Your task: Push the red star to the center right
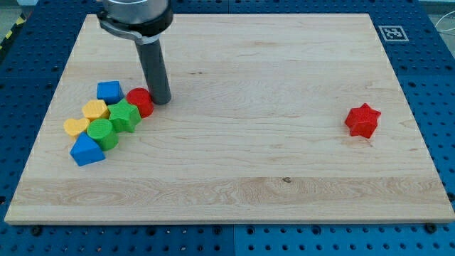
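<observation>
**Tip parked far from the star**

Rod-ended and clawless, the arm grips nothing; my tip [161, 100] touches the red round block [141, 102] in the cluster at the view's left. Well apart, the red star [362, 120] already sits at centre right. I judge the push essentially done; next, at most, comes a fine nudge.

Landmark: wooden board [234, 192], a tag [392, 33] at its top-right corner.
Cluster, board's left: blue block [109, 90], red round block [141, 101], yellow blocks [94, 109] [75, 126], green blocks [124, 115] [102, 132], blue block [86, 150].
</observation>
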You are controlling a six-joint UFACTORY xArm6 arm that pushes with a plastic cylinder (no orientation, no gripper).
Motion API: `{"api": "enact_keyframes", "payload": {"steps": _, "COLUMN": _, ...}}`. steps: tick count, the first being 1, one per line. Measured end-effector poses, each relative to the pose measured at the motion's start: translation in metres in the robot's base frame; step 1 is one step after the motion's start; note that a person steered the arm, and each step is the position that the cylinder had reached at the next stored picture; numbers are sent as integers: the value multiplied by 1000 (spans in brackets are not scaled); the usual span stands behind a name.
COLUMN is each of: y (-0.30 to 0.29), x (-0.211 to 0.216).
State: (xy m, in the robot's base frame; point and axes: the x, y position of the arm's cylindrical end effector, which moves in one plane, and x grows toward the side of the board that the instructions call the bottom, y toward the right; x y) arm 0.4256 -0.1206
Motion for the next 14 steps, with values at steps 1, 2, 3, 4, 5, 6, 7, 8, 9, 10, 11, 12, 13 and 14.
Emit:
{"api": "enact_keyframes", "payload": {"steps": 1, "y": -10, "x": 5}}
{"api": "enact_keyframes", "payload": {"steps": 2, "y": -19, "x": 8}}
{"api": "enact_keyframes", "payload": {"steps": 3, "y": -22, "x": 8}}
{"api": "enact_keyframes", "payload": {"steps": 4, "y": -11, "x": 6}}
{"api": "enact_keyframes", "payload": {"steps": 5, "y": 16, "x": 3}}
{"api": "enact_keyframes", "payload": {"steps": 6, "y": 50, "x": 0}}
{"api": "enact_keyframes", "payload": {"steps": 7, "y": 81, "x": -5}}
{"api": "enact_keyframes", "payload": {"steps": 8, "y": 105, "x": -8}}
{"api": "enact_keyframes", "payload": {"steps": 9, "y": 127, "x": -11}}
{"api": "enact_keyframes", "payload": {"steps": 10, "y": 147, "x": -14}}
{"api": "enact_keyframes", "payload": {"steps": 11, "y": 164, "x": -17}}
{"api": "enact_keyframes", "payload": {"steps": 12, "y": 174, "x": -14}}
{"api": "enact_keyframes", "payload": {"steps": 13, "y": 184, "x": 11}}
{"api": "enact_keyframes", "payload": {"steps": 14, "y": 199, "x": 45}}
